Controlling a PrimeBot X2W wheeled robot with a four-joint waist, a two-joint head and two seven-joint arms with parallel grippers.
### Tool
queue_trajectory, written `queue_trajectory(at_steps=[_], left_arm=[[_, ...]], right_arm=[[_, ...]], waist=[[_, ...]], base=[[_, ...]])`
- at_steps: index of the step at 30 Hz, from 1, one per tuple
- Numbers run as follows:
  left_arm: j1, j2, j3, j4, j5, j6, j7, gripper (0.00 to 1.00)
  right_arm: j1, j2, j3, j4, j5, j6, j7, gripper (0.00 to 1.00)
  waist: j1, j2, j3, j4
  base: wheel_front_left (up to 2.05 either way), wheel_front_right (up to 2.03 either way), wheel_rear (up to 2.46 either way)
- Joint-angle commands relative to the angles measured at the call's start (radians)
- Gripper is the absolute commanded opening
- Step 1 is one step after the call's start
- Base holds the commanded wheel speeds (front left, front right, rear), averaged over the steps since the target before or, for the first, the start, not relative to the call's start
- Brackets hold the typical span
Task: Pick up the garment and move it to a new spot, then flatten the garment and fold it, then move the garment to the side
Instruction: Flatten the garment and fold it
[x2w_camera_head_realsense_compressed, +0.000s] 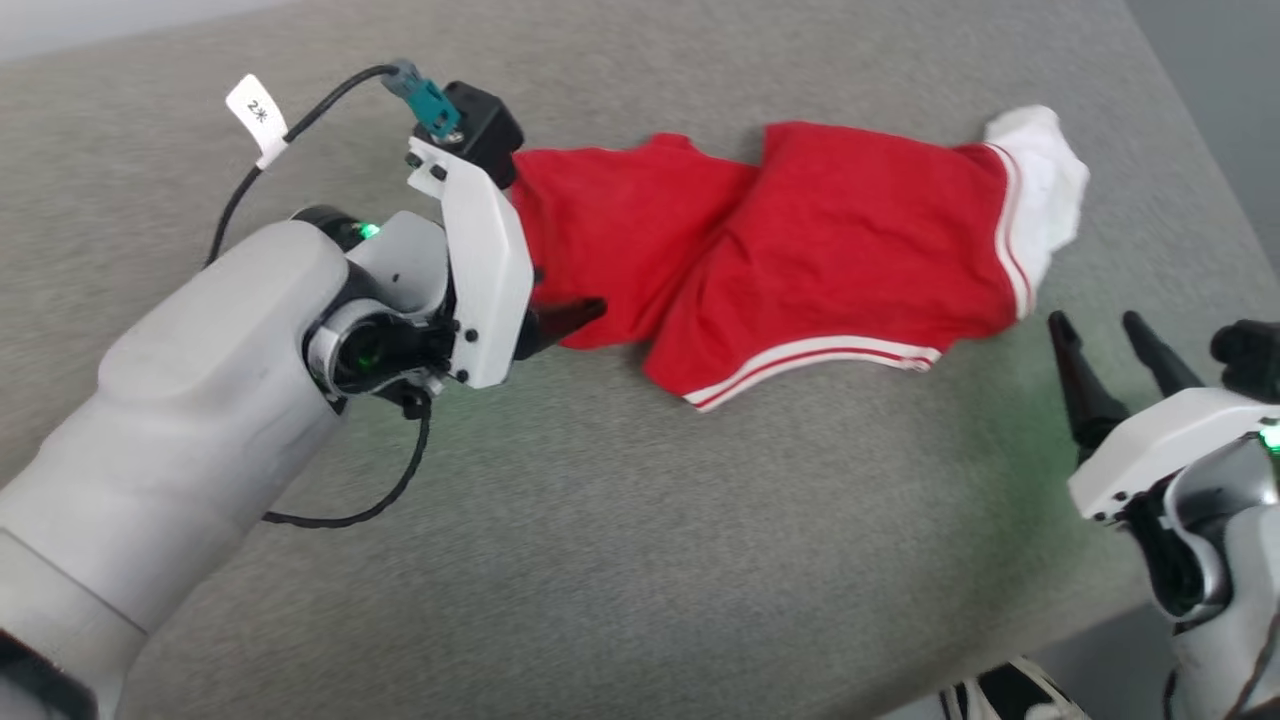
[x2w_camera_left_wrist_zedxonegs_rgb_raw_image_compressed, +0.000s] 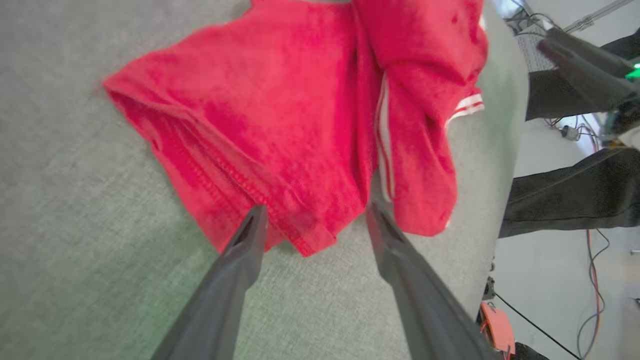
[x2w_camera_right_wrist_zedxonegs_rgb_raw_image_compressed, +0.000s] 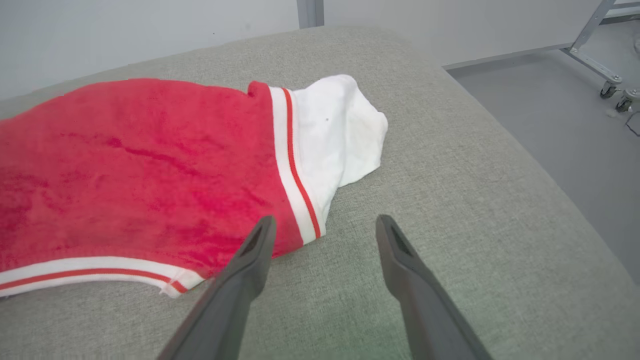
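Observation:
The garment (x2w_camera_head_realsense_compressed: 800, 260) lies rumpled lengthwise on the grey cushion (x2w_camera_head_realsense_compressed: 620, 540), a red body with a white sleeve (x2w_camera_head_realsense_compressed: 1045, 190) at its right end and a white striped hem toward me. My left gripper (x2w_camera_head_realsense_compressed: 562, 320) hovers at its left end, open, with the fingertips over the red edge (x2w_camera_left_wrist_zedxonegs_rgb_raw_image_compressed: 300, 240) and nothing between them (x2w_camera_left_wrist_zedxonegs_rgb_raw_image_compressed: 315, 215). My right gripper (x2w_camera_head_realsense_compressed: 1100, 340) stands open just off the garment's right end. In the right wrist view its fingers (x2w_camera_right_wrist_zedxonegs_rgb_raw_image_compressed: 325, 225) frame bare cushion beside the striped seam (x2w_camera_right_wrist_zedxonegs_rgb_raw_image_compressed: 295, 175), holding nothing.
The cushion's right edge (x2w_camera_right_wrist_zedxonegs_rgb_raw_image_compressed: 540, 165) drops to a grey floor. A black cable (x2w_camera_head_realsense_compressed: 400, 480) with a white tag (x2w_camera_head_realsense_compressed: 258, 115) loops off my left wrist. A shoe (x2w_camera_head_realsense_compressed: 1000, 695) and dark trouser legs (x2w_camera_left_wrist_zedxonegs_rgb_raw_image_compressed: 565, 195) stand beyond the near edge. Cables (x2w_camera_left_wrist_zedxonegs_rgb_raw_image_compressed: 595, 260) lie on the floor.

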Motion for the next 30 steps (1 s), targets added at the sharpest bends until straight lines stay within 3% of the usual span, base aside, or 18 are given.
queue_trajectory(at_steps=[1,7,8,9,11,13,17,21,26,30], left_arm=[[-0.017,-0.004,-0.010,0.027,-0.022,0.002,0.029,1.00],[-0.028,-0.010,-0.070,0.124,-0.015,0.003,0.069,1.00],[-0.019,-0.015,-0.065,0.136,-0.040,0.003,0.067,0.80],[-0.019,-0.015,-0.065,0.136,-0.040,0.003,0.067,0.80],[-0.013,-0.026,-0.066,0.141,-0.060,0.003,0.068,0.00],[-0.032,-0.022,-0.069,0.129,-0.064,0.003,0.049,0.00],[-0.108,0.007,-0.049,0.132,-0.008,0.003,-0.081,0.00],[-0.189,-0.001,-0.042,0.159,0.047,0.003,-0.216,0.00],[-0.266,-0.089,-0.041,0.122,0.042,0.003,-0.340,0.00],[-0.281,-0.215,-0.123,0.032,0.031,0.002,-0.390,0.00]], right_arm=[[0.004,0.012,0.004,0.007,0.008,0.000,-0.013,1.00],[-0.012,0.030,0.024,0.037,0.021,0.000,-0.046,1.00],[-0.014,0.033,0.026,0.042,0.025,0.000,-0.052,1.00],[-0.014,0.033,0.026,0.042,0.025,0.000,-0.052,1.00],[-0.019,0.037,0.031,0.051,0.028,0.000,-0.060,1.00],[-0.024,0.039,0.035,0.058,0.033,0.000,-0.068,1.00],[-0.027,0.045,0.045,0.079,0.044,0.000,-0.082,1.00],[-0.030,0.047,0.055,0.095,0.054,0.000,-0.093,1.00],[-0.041,0.048,0.065,0.112,0.062,0.000,-0.105,1.00],[-0.044,0.053,0.083,0.122,0.069,0.000,-0.113,1.00]], waist=[[0.0000,0.0000,0.029,-0.035],[0.0000,0.0000,0.049,-0.066],[0.0000,0.0000,0.051,-0.069],[0.0000,0.0000,0.051,-0.069],[0.0000,0.0000,0.052,-0.073],[0.0000,0.0000,0.053,-0.075],[0.0000,0.0000,0.051,-0.081],[0.0000,0.0000,0.048,-0.080],[0.0000,0.0000,0.047,-0.074],[0.0000,0.0000,0.046,-0.074]], base=[[0.00,0.00,0.00],[0.00,0.00,0.00],[0.00,0.00,0.00],[0.00,0.00,0.00],[0.00,0.00,0.00],[0.00,0.00,0.00],[0.00,0.00,0.00],[0.00,0.00,0.00],[0.00,0.00,0.00],[0.00,0.00,0.00]])
